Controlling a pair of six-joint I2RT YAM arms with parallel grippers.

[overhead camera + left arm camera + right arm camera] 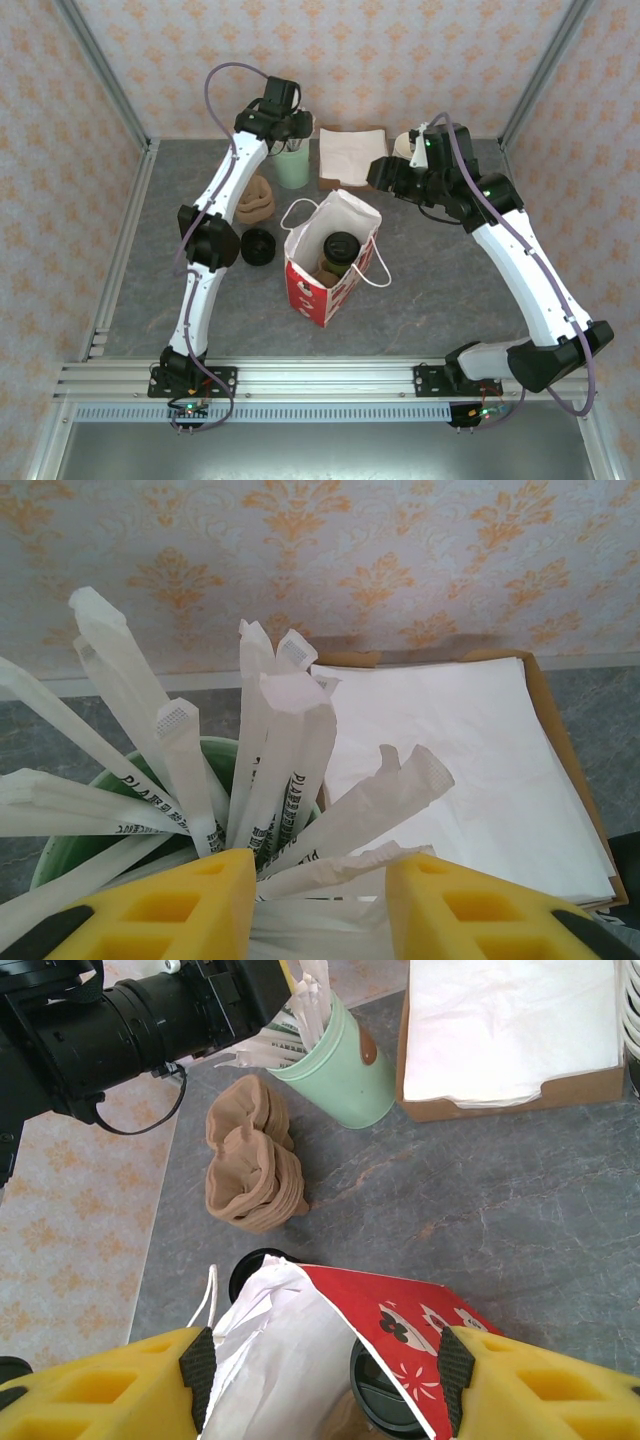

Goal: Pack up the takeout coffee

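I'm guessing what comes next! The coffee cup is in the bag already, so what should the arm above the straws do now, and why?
Probably the left gripper should dip lower and close on one of the wrapped straws. Its fingers stand open just above them in the green cup, and the takeout coffee already sits in the bag.

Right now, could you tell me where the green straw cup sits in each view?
Top external: the green cup at the back, just left of the napkin box.
Left wrist: green cup bottom left, beneath the straws; napkin box to its right.
Right wrist: green cup top centre; napkin box to its right.
Shared landmark: the napkin box.
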